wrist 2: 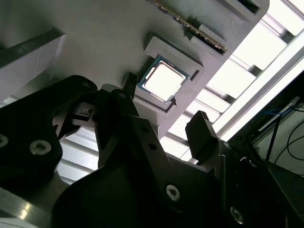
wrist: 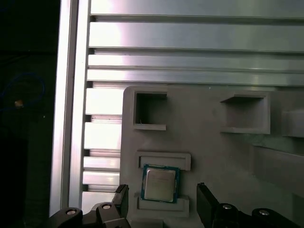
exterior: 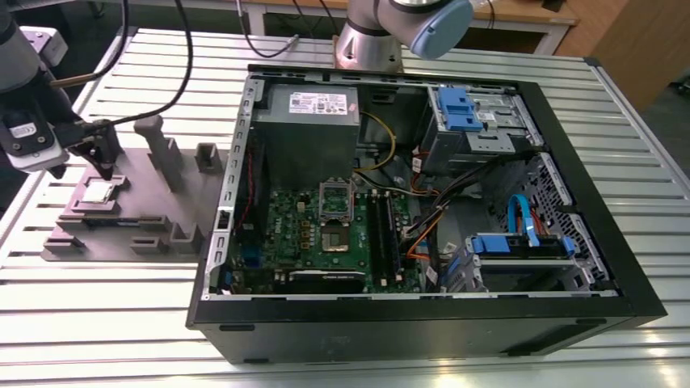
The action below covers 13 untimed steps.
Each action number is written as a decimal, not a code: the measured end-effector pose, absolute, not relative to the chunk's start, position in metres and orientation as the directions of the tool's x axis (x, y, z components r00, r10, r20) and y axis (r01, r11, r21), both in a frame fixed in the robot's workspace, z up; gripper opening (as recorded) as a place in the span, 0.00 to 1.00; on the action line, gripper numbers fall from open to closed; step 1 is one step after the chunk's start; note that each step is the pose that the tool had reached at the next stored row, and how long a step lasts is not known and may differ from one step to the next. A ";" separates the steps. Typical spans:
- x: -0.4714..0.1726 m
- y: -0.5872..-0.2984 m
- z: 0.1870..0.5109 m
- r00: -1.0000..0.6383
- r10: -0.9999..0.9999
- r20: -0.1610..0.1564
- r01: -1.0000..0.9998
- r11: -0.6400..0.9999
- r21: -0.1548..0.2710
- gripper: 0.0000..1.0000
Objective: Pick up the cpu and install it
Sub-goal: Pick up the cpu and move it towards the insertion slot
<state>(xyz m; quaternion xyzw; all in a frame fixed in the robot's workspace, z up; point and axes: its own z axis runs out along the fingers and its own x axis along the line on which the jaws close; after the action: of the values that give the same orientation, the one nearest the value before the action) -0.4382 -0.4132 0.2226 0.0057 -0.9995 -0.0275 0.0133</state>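
At the exterior view's left, gripper (exterior: 105, 170), jaws apart, hovers over the cpu (exterior: 100, 191) in its holder (exterior: 132, 212): pick-up approach, needing centred descent.

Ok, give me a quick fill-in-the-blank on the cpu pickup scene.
The cpu rests in the grey fixture, ____ the computer case. The gripper over it is ____, holding nothing. In the exterior view the fixture lies on the case's ____ side.
Missing: outside; open; left.
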 end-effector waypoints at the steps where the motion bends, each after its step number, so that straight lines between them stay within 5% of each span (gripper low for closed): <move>1: -0.438 -0.414 0.221 -1.000 -0.011 0.026 -0.010 0.998 0.055 0.68; 13: -0.438 -0.415 0.215 -1.000 -0.010 0.026 -0.009 0.998 0.055 0.68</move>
<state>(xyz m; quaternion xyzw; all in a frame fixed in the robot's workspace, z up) -0.4383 -0.4147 0.2148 0.0047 -0.9995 -0.0275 0.0133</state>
